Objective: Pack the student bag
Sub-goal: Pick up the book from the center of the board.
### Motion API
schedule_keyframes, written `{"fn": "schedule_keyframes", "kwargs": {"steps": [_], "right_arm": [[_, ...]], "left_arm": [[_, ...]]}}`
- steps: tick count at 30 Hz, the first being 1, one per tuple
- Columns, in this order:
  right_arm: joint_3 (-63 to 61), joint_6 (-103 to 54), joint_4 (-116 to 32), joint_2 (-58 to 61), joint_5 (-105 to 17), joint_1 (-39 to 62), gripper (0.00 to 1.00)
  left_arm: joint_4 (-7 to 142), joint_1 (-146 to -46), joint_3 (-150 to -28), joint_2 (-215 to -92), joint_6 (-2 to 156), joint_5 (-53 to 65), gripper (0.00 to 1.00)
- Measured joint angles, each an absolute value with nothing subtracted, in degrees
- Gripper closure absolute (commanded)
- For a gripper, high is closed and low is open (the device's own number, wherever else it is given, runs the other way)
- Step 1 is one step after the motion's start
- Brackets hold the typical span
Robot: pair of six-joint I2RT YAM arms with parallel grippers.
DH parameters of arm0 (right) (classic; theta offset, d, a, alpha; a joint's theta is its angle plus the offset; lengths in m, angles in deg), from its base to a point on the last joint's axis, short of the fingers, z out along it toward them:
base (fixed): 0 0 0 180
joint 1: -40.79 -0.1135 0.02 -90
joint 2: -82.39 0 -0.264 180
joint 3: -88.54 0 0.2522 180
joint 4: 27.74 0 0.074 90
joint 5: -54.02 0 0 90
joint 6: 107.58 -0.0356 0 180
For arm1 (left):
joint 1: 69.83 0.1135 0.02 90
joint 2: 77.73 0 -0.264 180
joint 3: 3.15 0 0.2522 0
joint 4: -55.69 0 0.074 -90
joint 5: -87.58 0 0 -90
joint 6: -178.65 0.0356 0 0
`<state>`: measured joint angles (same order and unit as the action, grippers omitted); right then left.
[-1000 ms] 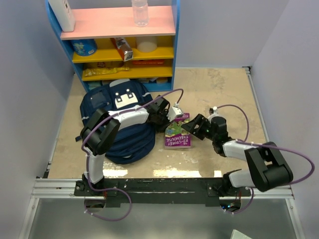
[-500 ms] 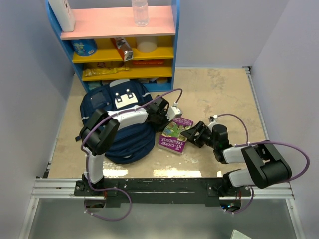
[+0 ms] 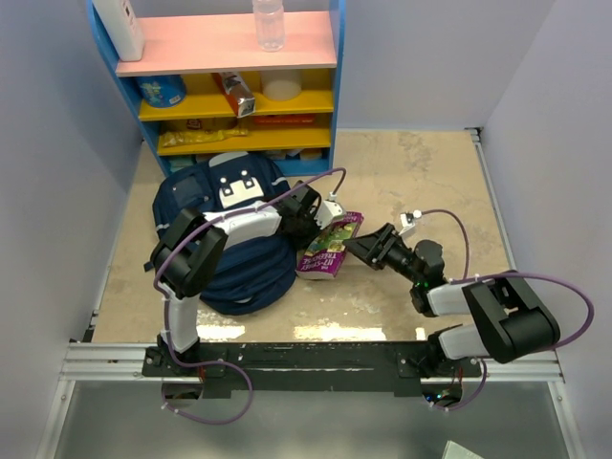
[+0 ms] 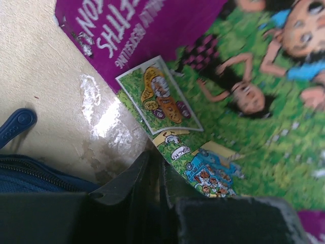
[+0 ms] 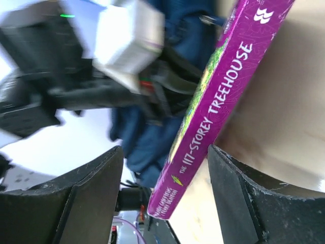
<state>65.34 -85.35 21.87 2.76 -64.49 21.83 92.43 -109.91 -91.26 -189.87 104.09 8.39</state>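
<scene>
The student bag (image 3: 225,263) lies flat on the table (image 3: 421,182), in front of the coloured shelf unit (image 3: 239,105). A purple picture book (image 3: 330,251) stands tilted just right of the bag, spine raised on the side away from it. The left gripper (image 3: 314,234) sits between bag and book, jaws nearly closed at the book's edge; whether they pinch it cannot be told. The right gripper (image 3: 361,246), beyond the book from the bag, is spread wide, with the spine in line with the gap.

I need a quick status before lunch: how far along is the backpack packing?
Done: nothing visibly packed. In hand: the purple book stands tilted on edge beside the student bag, its spine between the right gripper's open jaws; the left gripper sits at the bag's edge. Left: getting the book inside.
</scene>
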Motion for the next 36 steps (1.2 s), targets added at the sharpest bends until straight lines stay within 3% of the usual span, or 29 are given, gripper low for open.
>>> {"fn": "schedule_keyframes", "kwargs": {"steps": [10, 15, 26, 34, 36], "right_arm": [[61.3, -84.6, 30.0, -3.9, -66.0, 17.8, 0.34], [61.4, -81.0, 24.2, -4.1, -65.9, 17.7, 0.33], [60.9, -71.1, 1.2, 11.4, -63.6, 17.6, 0.27], [61.4, -72.1, 2.7, 3.1, -62.0, 17.6, 0.34], [62.2, -72.9, 3.8, -0.1, -61.4, 17.7, 0.42]], "left_arm": [[89.9, -111.4, -91.1, -189.9, 102.8, 13.1, 0.83], [89.6, -111.6, -91.1, -189.9, 102.7, 14.7, 0.84], [89.6, -111.5, -91.1, -189.9, 102.7, 15.2, 0.85], [89.8, -111.5, -91.0, -189.4, 102.7, 15.3, 0.85], [90.0, -111.5, -91.0, -189.1, 102.7, 15.4, 0.85]]}}
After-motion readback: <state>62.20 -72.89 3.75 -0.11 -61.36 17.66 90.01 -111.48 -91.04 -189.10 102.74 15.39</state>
